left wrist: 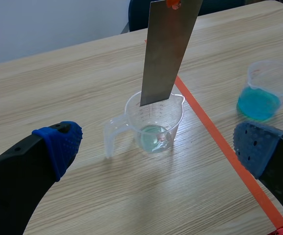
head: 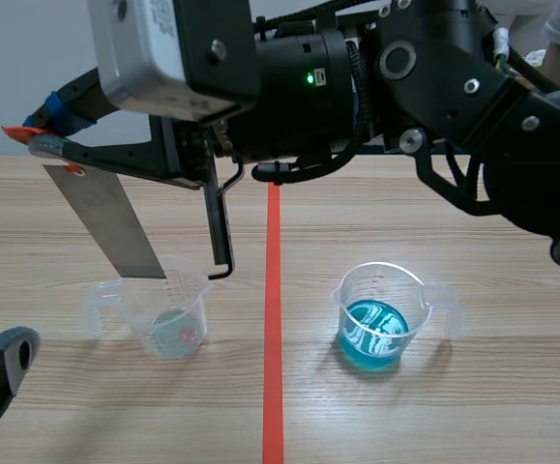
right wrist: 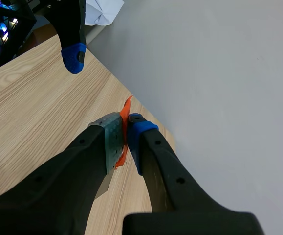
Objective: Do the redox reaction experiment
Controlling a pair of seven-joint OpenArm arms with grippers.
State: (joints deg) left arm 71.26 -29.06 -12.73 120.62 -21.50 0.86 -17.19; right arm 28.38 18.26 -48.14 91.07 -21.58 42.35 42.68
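A grey metal strip (head: 110, 222) (left wrist: 168, 49) hangs tilted from an orange tag (right wrist: 125, 110). My right gripper (head: 43, 135) (right wrist: 125, 134), reaching across from the right, is shut on that tag. The strip's lower end is at the mouth of the left clear measuring cup (head: 168, 319) (left wrist: 153, 127), above a little pale liquid. A second clear cup (head: 376, 319) (left wrist: 263, 93) holds blue liquid, right of the tape line. My left gripper (head: 9, 353) (left wrist: 157, 144) is open, low near the table's front left. The left cup stands ahead of it, between its spread fingers.
An orange-red tape line (head: 273, 338) runs down the wooden table between the two cups. The right arm's bulk (head: 357, 77) spans the upper part of the scene view. The left arm's blue pad (right wrist: 74, 56) shows in the right wrist view.
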